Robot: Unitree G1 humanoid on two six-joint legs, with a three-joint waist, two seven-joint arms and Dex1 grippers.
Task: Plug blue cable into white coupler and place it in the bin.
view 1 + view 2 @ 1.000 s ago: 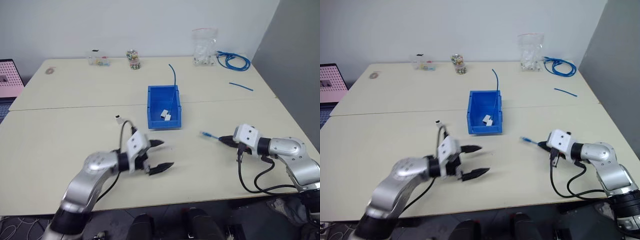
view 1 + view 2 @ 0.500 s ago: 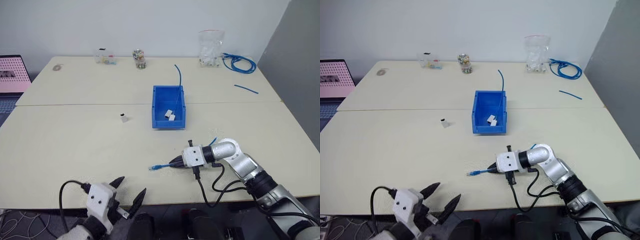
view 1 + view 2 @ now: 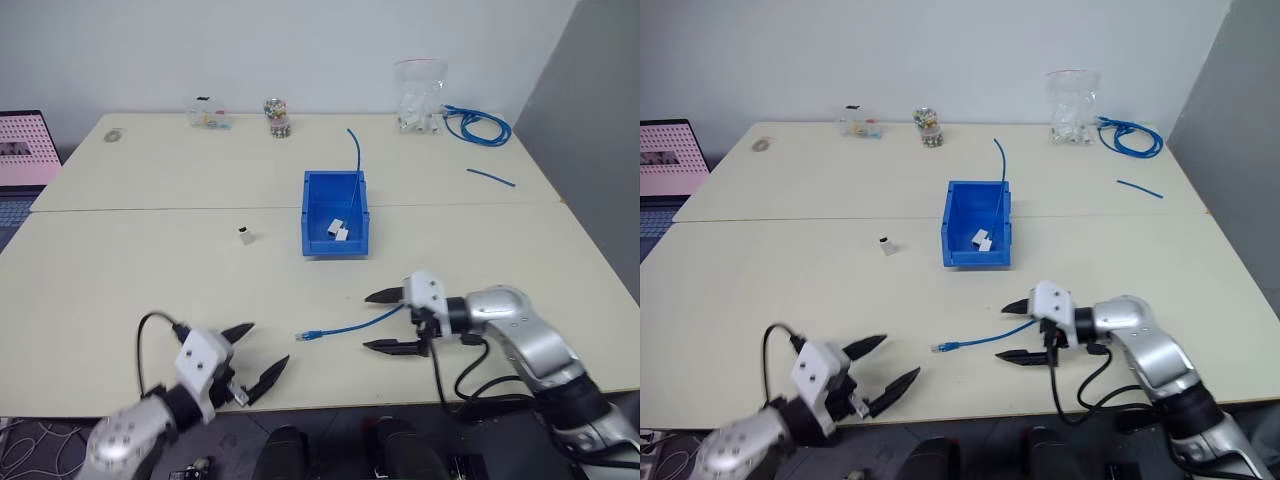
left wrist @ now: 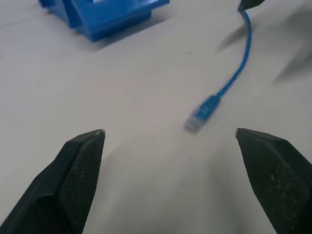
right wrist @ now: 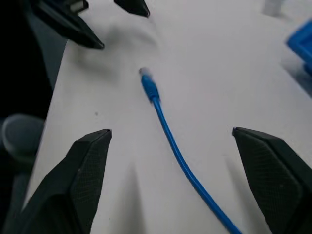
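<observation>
- The right gripper [image 3: 386, 321] is seen with its fingers spread wide and nothing pinched; the blue cable [image 3: 350, 326] lies on the tabletop, one end passing between the open fingers.
- The cable's long axis is laid roughly along the near edge of the tabletop, rising slightly toward the right gripper; its plug [image 3: 309, 335] points toward the left arm.
- The left gripper [image 3: 250, 358] is held spread and empty at the near edge, with the plug lying ahead of it and a little apart.
- The right gripper is judged the nearer to the cable; the left is nearer the plug end.
- The white coupler [image 3: 245, 236] stands well apart, toward the middle of the tabletop, beside the bin [image 3: 334, 213].
- The plugging is judged not yet done; cable and coupler must first be brought together.
</observation>
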